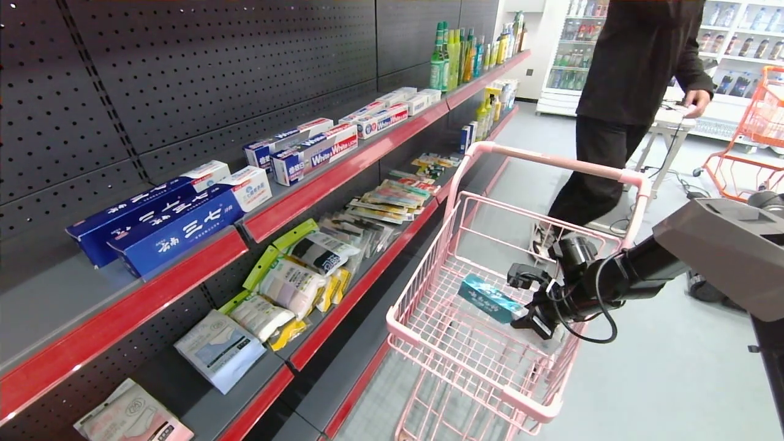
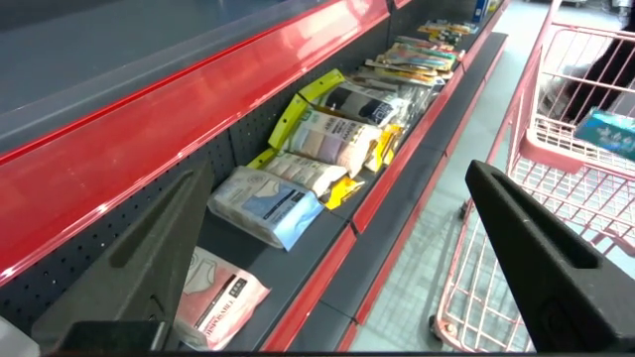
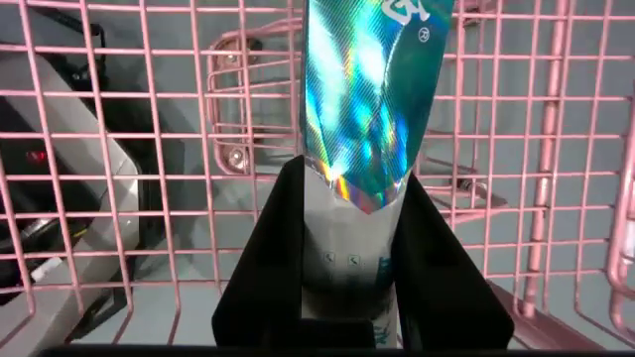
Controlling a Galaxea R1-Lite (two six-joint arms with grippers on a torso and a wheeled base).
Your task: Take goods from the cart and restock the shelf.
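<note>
Right gripper (image 1: 531,304) clamps the teal box (image 1: 490,298) inside the cart (image 1: 401,334), seemingly clear of its rim; left gripper (image 2: 337,288) gapes wide, empty, beside the shelf (image 2: 248,64) edge.

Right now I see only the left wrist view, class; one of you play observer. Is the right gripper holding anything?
Observer: Yes, the right gripper is shut on a teal box inside the pink cart.
Operator: Which end is gripped?
Observer: Its fingers clamp the box's plain silver end.
Operator: Where are similar boxes?
Observer: Long blue boxes lie on the upper shelf.
</note>
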